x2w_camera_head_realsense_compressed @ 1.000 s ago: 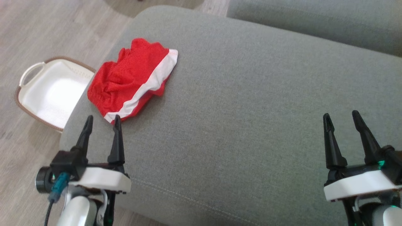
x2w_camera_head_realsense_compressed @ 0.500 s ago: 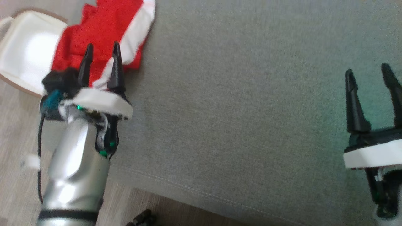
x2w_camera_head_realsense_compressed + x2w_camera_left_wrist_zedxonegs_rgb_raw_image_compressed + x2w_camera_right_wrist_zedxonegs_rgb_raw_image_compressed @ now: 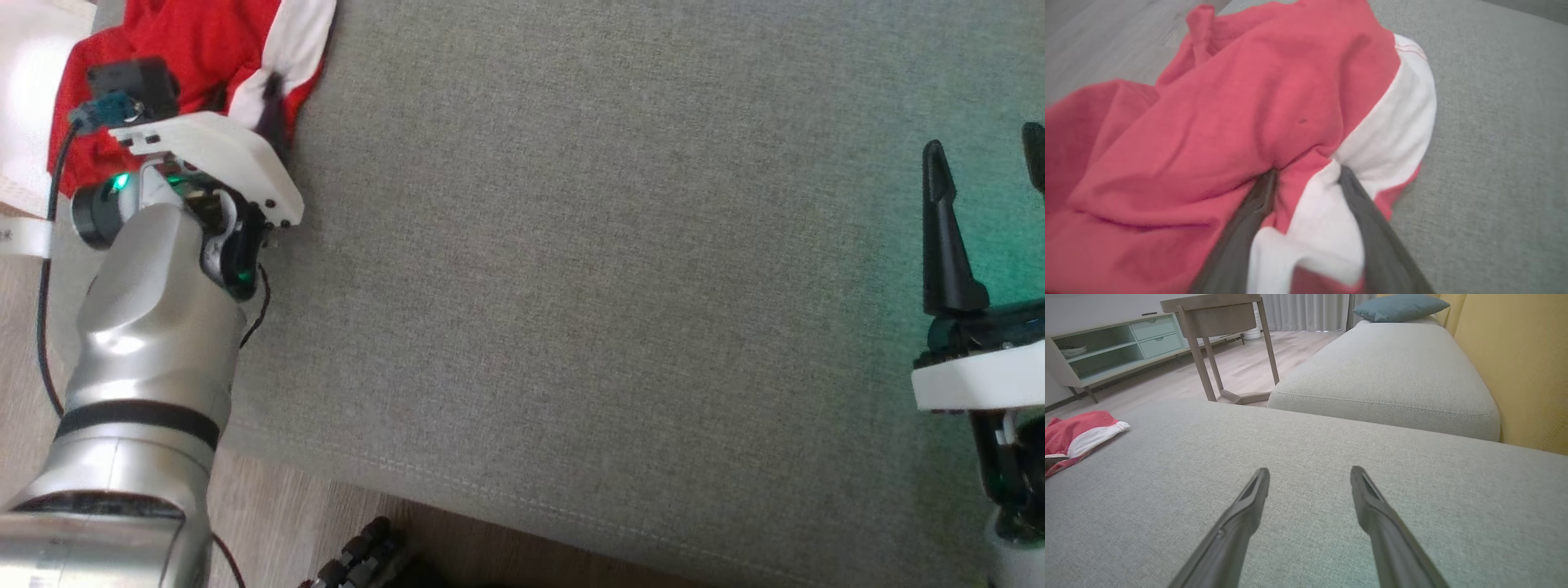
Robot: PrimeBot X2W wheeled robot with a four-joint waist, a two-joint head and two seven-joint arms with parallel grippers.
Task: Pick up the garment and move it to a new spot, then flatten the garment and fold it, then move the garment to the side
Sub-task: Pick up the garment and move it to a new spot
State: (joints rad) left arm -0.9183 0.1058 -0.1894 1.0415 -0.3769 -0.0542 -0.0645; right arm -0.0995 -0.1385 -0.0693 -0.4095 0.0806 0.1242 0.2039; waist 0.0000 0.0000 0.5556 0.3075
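My left tool point(image 3: 1304, 175) sits wide, tips sunk in the garment point(image 3: 1229, 102) on the sofa point(image 3: 1494, 143). I see my right tool point(image 3: 1309, 473) hanging wide over it, well apart.

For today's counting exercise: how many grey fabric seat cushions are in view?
2: one grey fabric seat cushion carries the red-and-white cloth garment; the other cushion lies beyond it. More may be hidden.

Light: soft, even daylight; bright curtains point(image 3: 1306, 310) at the far end.
Glare: basket point(image 3: 24, 98) washed out white in the head view.
Tint: green cast on the sofa point(image 3: 882, 245) towards the head view's right edge.
Blur: left wrist view soft; garment point(image 3: 1208, 122) smeared.
Edges: wide-angle stretch in the wrist views.
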